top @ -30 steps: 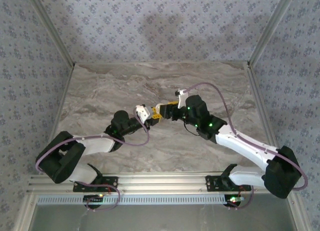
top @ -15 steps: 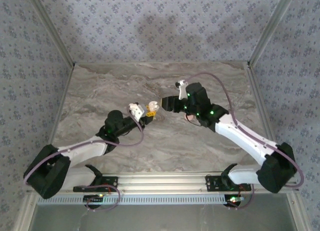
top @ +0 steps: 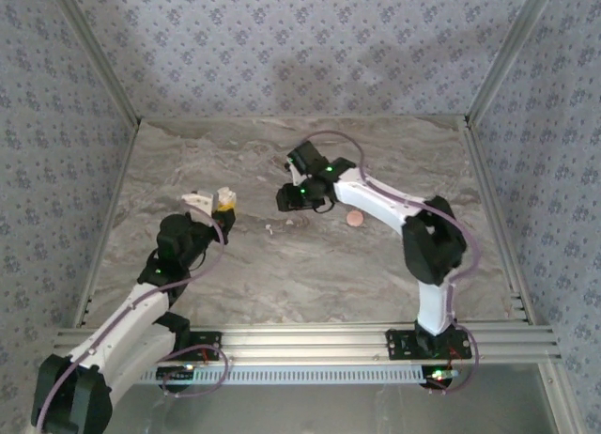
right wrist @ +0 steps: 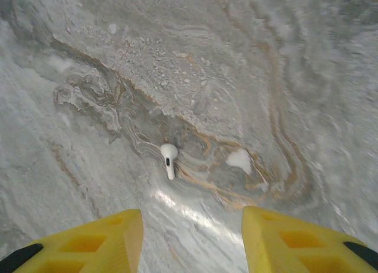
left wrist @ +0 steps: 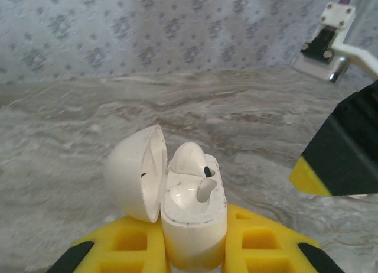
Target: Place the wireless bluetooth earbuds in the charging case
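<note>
My left gripper (left wrist: pixel 192 252) is shut on the white charging case (left wrist: pixel 194 223), which stands upright between the yellow fingers. Its lid (left wrist: pixel 133 172) hangs open to the left. One white earbud (left wrist: pixel 190 159) sits in the case's far slot; the near slot is empty. The other earbud (right wrist: pixel 169 158) lies on the marble, stem toward the camera. My right gripper (right wrist: pixel 192 237) hovers above and just short of it, open, with nothing between its yellow fingers (right wrist: pixel 94 243). From the top, the left gripper (top: pixel 222 203) is at centre left and the right gripper (top: pixel 287 198) near the middle.
A small pinkish disc (top: pixel 354 218) lies on the marble table (top: pixel 394 265) right of the right gripper. Patterned walls close off the back and both sides. The right arm's finger (left wrist: pixel 339 152) shows at the right of the left wrist view.
The left arm has pulled back to the left with the case. The right gripper has left the case, swung left and down over the loose earbud, and its jaws have narrowed somewhat.
</note>
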Available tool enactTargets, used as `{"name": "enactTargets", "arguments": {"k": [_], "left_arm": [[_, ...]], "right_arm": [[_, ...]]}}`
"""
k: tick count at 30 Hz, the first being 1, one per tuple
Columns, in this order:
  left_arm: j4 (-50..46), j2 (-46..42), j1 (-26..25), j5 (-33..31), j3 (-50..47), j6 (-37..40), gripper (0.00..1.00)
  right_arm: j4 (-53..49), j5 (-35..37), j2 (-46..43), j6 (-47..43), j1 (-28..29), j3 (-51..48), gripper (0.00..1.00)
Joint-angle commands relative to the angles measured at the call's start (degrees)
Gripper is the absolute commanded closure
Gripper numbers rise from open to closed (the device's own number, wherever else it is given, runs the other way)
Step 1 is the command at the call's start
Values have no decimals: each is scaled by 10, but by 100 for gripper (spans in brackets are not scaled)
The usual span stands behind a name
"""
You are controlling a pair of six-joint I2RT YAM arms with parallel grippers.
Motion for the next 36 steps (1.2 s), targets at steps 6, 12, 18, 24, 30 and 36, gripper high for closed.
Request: {"name": "enactTargets", "arguments": {"k": [6,12,18,24,30,36], "left_arm": [[-57,-14,26,-19,-5,-24,90],[-54,-13,31,-18,-4,-21,91],[-50,-12,32,-16,-4,-18,91],[-48,-11,33,-14,-4,-17,91],[-45,-11,33,-11,-4,-17,91],[-46,-11,33,-10,-5,-17,91]], "right_arm": [[-175,6,176,-62,27,207,53],[-173,-19,223,-60,36,249,56],[-160,-55,248,-57,38,255,58],[-144,-65,263,-54,39,255,62],[-141,-62,268,-52,42,254,64],[-141,-60,272,-47,45,255,67]]}}
